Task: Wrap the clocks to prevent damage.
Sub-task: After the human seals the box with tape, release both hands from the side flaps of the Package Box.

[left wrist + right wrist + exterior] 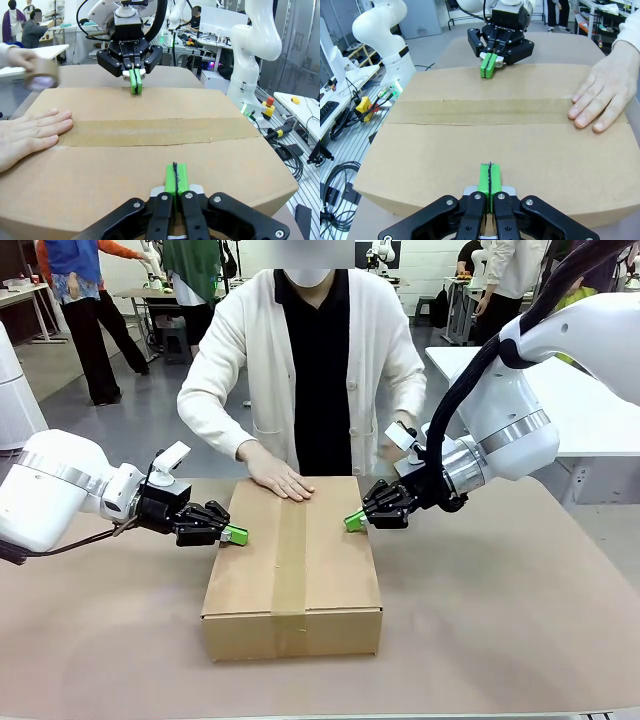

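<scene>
A closed cardboard box [295, 560] lies in the middle of the table, with a strip of brown tape [290, 550] running along its top seam. The clocks are out of view. My left gripper [236, 534] is shut, its green tips resting on the left edge of the box top [175, 177]. My right gripper [353, 522] is shut too, its tips on the opposite edge [490, 180]. Neither holds anything. The person's hand [280, 480] lies flat on the far end of the box top. The other hand holds a tape roll [40, 75] just off the box.
The brown table [500, 620] has free room around the box on all sides. A white table [590, 410] stands at the back right. Cables and another white robot arm [252, 45] are beside the table. People stand farther off.
</scene>
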Available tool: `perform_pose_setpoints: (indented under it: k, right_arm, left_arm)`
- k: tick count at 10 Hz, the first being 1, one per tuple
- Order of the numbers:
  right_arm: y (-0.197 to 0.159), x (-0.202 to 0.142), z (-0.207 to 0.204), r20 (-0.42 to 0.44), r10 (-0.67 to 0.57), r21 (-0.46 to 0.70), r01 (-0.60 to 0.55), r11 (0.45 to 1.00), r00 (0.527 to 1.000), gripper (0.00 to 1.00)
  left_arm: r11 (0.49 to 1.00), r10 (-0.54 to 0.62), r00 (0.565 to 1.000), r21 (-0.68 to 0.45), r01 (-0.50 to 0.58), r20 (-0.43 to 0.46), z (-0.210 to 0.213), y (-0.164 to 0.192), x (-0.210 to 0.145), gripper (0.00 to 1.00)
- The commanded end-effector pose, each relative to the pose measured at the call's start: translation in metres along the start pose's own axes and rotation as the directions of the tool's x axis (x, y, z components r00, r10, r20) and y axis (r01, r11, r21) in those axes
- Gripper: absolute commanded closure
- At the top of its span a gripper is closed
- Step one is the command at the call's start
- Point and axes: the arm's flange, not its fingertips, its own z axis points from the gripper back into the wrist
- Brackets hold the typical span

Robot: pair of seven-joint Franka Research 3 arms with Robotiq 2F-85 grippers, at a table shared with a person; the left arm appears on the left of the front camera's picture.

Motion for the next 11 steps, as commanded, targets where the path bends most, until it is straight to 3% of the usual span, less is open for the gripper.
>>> perform_pose_setpoints:
  k: [1, 11]
  right_arm:
    - [-0.0003, -0.0015, -0.0019, -0.009, -0.002, -0.005, 0.002, 1.0, 1.0, 0.99]
    - [-0.0003, -0.0015, -0.0019, -0.009, -0.002, -0.005, 0.002, 1.0, 1.0, 0.99]
  left_arm:
    - [1.0, 0.001, 1.0, 0.006, -0.001, -0.007, -0.0008, 0.0002, -0.0012, 1.0]
    - [1.0, 0.001, 1.0, 0.006, -0.001, -0.007, -0.0008, 0.0002, -0.0012, 1.0]
